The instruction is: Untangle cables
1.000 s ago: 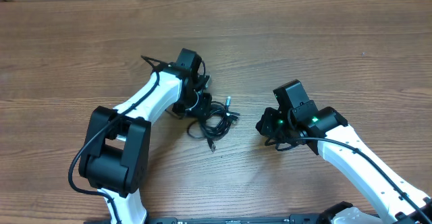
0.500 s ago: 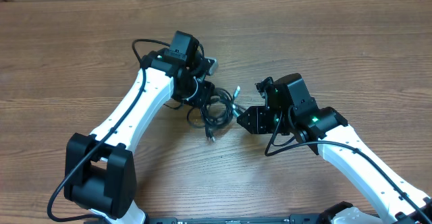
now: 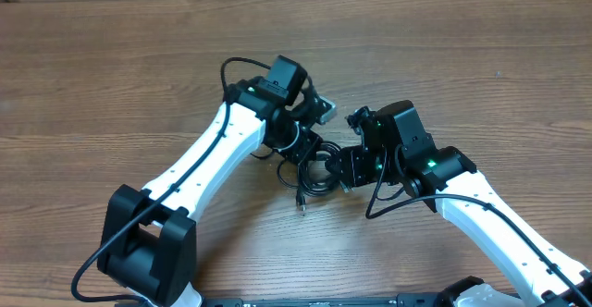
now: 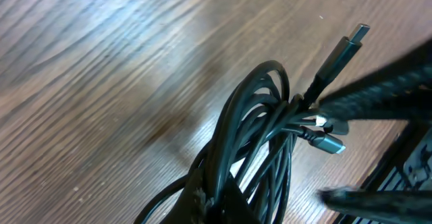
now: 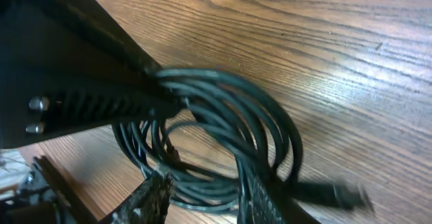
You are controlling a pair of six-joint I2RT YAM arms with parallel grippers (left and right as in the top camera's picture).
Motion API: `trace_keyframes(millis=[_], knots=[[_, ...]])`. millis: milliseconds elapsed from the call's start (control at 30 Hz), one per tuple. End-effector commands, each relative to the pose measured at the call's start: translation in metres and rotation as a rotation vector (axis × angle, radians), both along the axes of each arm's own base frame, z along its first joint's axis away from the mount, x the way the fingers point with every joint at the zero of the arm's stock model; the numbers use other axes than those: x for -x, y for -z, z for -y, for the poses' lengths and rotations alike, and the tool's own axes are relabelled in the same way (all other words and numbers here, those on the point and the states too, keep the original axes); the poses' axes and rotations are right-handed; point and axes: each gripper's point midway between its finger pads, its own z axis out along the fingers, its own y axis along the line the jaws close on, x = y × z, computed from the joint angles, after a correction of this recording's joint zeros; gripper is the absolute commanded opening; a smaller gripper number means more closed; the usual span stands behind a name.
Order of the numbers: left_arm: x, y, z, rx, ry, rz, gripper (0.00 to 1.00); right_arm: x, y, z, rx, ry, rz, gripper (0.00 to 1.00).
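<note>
L pincer (image 3: 303, 145) clamped on cables (image 3: 317, 179) at upper-left edge to hold them up off bench (image 3: 111, 85), R pincer (image 3: 340, 166) part-open at their right edge, prob. to take a loop.

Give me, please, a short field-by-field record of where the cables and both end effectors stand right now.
cables: one black tangled coil, between the two arms, over the wooden table
left end effector: shut on the cables at the coil's upper left side
right end effector: jaws apart, coil loops between them
plug end: sticks out of the coil, free
task state: not yet untangled
</note>
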Motion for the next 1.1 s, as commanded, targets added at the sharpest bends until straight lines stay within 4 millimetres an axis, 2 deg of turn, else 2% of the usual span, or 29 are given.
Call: trace_keyframes(millis=[0,267,500,633,833,1067], knots=[[0.004,-0.01,0.007,0.033,0.087,0.035,0.04,-0.005,-0.006,0.0,0.034,-0.082,0.091,0.39],[0.018,-0.01,0.001,0.022,0.222,0.041,0.04,0.001,0.006,0.013,0.144,-0.159,0.126,0.42],[0.024,-0.02,0.011,0.104,0.317,0.055,0.04,0.007,0.004,0.008,0.108,-0.192,0.112,0.41],[0.024,-0.02,0.011,0.107,0.317,0.057,0.04,0.014,-0.001,-0.001,0.051,-0.244,0.111,0.41],[0.023,-0.023,0.013,0.14,0.305,0.047,0.04,0.014,-0.001,-0.001,0.052,-0.243,0.111,0.41],[0.009,-0.039,0.011,0.269,0.118,-0.051,0.04,0.007,-0.005,-0.004,0.043,-0.236,0.143,0.4]])
